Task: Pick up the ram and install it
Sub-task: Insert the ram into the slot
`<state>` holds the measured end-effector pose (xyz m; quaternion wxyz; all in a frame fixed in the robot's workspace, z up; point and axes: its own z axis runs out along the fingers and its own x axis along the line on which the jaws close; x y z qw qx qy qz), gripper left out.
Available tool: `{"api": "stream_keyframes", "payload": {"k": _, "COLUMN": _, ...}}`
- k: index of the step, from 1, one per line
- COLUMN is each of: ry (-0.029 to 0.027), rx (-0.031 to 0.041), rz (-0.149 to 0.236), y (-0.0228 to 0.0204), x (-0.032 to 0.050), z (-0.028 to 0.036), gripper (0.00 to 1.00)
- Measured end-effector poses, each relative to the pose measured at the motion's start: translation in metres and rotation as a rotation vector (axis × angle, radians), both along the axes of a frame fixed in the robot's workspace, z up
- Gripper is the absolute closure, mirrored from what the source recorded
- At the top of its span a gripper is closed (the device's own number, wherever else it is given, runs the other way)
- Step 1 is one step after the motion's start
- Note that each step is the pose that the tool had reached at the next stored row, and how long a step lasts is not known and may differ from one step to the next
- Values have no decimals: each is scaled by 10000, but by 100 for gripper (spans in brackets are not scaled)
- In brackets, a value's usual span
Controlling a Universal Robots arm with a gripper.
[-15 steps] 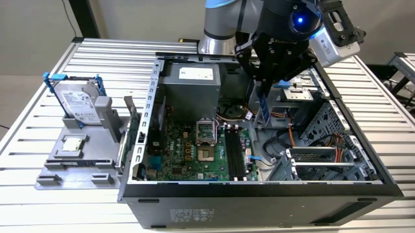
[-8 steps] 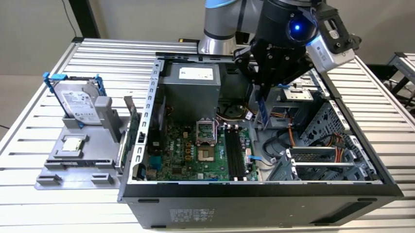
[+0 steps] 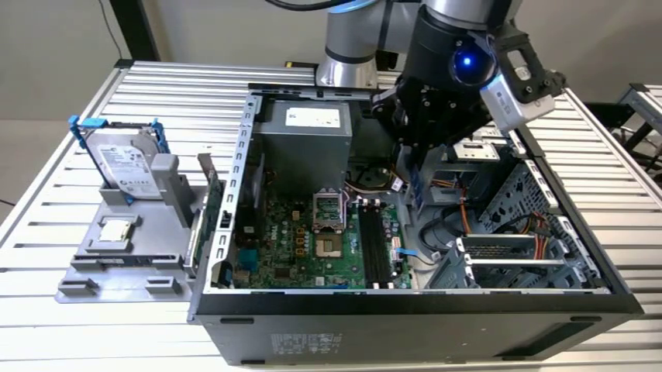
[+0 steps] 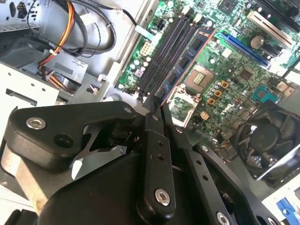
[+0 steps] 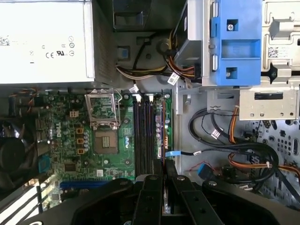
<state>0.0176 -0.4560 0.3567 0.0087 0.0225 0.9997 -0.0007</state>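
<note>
Slatted metal desk (image 3: 42, 325) carries the open black-and-grey computer case (image 3: 414, 322) mid-desk, with the green motherboard (image 3: 300, 248) and its empty black memory slots (image 4: 168, 51) inside. The black two-finger tool (image 4: 157, 105) is clenched on one end of the narrow blue ram stick (image 4: 187, 61), which hangs above the slots. I'd judge it light, stiff and thin but fragile: grip the flat faces near an end, avoiding chips and contact edge.
</note>
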Motion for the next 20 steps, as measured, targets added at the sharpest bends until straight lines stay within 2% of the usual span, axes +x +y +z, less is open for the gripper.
{"api": "stream_keyframes", "payload": {"k": 20, "ry": 1, "rx": -2, "rz": -192, "y": 0, "x": 1, "z": -353, "gripper": 100}}
